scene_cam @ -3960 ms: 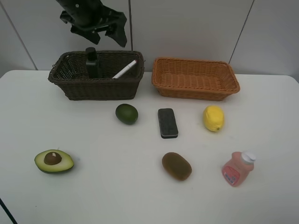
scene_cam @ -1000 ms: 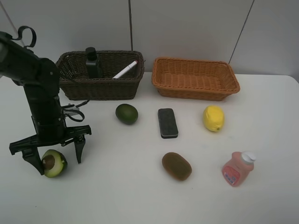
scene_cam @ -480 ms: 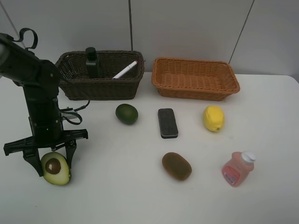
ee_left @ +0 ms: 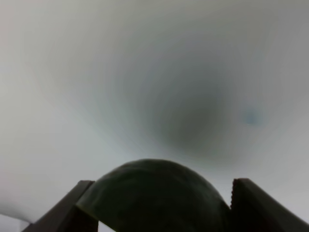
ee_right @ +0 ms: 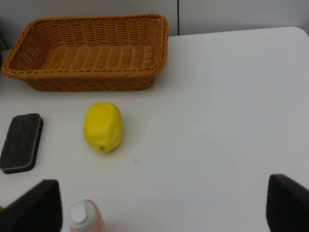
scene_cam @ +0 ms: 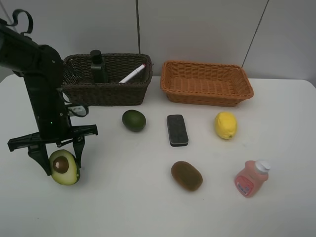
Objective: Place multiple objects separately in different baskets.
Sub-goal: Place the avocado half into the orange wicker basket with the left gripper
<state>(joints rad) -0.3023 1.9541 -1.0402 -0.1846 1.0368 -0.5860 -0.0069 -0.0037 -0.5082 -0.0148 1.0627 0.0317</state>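
Observation:
My left gripper [scene_cam: 61, 159] is shut on the halved avocado [scene_cam: 64, 168] at the table's front left, holding it on edge with the pit facing the camera. In the left wrist view the avocado's dark skin [ee_left: 154, 191] fills the space between both fingers [ee_left: 65, 210]. The dark brown basket [scene_cam: 106, 91] holds the pump bottle [scene_cam: 98, 66] and the marker [scene_cam: 132, 74]. On the table lie the whole avocado [scene_cam: 134, 120], black eraser [scene_cam: 177, 130], lemon [scene_cam: 225, 125], kiwi [scene_cam: 186, 176] and pink bottle [scene_cam: 251, 178]. My right gripper [ee_right: 161, 212] is open off to the side, with the lemon [ee_right: 103, 126] and eraser [ee_right: 21, 142] ahead of it.
The orange-tan basket [scene_cam: 206, 98] at the back right has nothing in it; the right wrist view shows its rim [ee_right: 87, 79] beyond the lemon. The pink bottle's cap [ee_right: 83, 212] sits near one right fingertip. White table, grey wall behind.
The left gripper closed on the halved avocado, tipped it onto its edge, and has since carried it slightly up and to the right. The other objects have not moved.

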